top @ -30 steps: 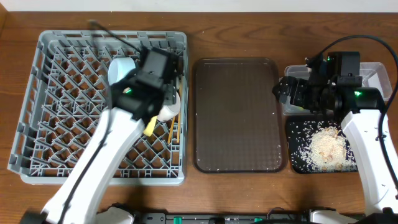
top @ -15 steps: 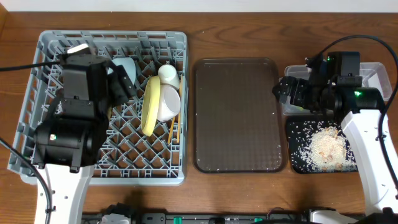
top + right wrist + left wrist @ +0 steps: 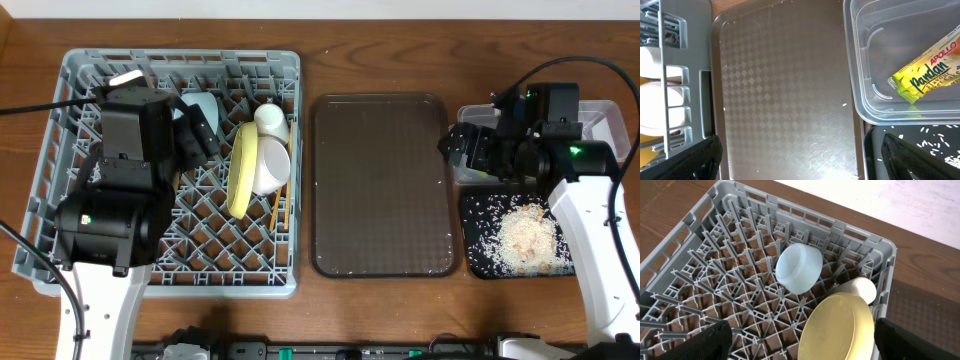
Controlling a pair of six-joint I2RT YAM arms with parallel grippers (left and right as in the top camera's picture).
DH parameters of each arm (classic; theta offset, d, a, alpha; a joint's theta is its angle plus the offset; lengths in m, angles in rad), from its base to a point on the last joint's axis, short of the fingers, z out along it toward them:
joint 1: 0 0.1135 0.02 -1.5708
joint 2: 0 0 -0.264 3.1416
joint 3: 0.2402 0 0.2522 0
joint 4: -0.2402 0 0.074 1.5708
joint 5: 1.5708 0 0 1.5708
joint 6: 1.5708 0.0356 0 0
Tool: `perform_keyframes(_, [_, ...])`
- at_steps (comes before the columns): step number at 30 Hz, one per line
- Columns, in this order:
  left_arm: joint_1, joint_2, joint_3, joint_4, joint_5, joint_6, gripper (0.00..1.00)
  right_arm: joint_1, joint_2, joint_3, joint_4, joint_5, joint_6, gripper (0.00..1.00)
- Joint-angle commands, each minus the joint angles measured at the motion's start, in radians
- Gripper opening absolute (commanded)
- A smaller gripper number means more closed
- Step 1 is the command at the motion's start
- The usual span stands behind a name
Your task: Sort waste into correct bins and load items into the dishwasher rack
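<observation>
- Left hand [image 3: 196,135] gapes wide and empty above the large grey plastic rack [image 3: 700,245]; the round yellow plate [image 3: 837,327] stands on edge just ahead of it, so a low sweep could knock it flat towards the light blue bowl [image 3: 799,270].
- Right hand [image 3: 462,152], wide and empty too, hovers at the edge of the clear plastic tub [image 3: 900,65] holding the yellow-green wrapper [image 3: 925,70]; catching that rim could spill the wrapper onto the desk [image 3: 305,70].

Left of the brown tray [image 3: 380,180], your left arm [image 3: 105,215] shows a boxy black wrist block on a white link, a small green light, a looping black cable and a black left gripper [image 3: 200,135]. Right of the tray, your right arm [image 3: 590,220] matches: white link, black right gripper [image 3: 458,150], green light, arched black cable.
</observation>
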State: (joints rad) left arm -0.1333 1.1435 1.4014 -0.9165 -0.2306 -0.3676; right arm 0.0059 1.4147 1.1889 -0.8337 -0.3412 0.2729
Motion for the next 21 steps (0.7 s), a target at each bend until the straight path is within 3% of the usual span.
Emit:
perform_keyframes(1, [0.004, -0.001, 0.014, -0.003, 0.007, -0.008, 0.92, 0.009, -0.005, -0.002, -0.002, -0.002, -0.012, 0.99])
perform_keyframes(9, [0.004, 0.000, 0.014, -0.003, 0.007, -0.008, 0.92, 0.009, -0.285, -0.008, 0.038, 0.071, -0.022, 0.99])
perform_keyframes(14, [0.004, -0.001, 0.014, -0.003, 0.006, -0.008, 0.92, 0.009, -0.549, -0.041, 0.164, 0.084, -0.121, 0.99])
perform_keyframes(21, [0.004, 0.000, 0.014, -0.003, 0.007, -0.008, 0.92, 0.032, -1.024, -0.327, 0.452, 0.145, -0.167, 0.99])
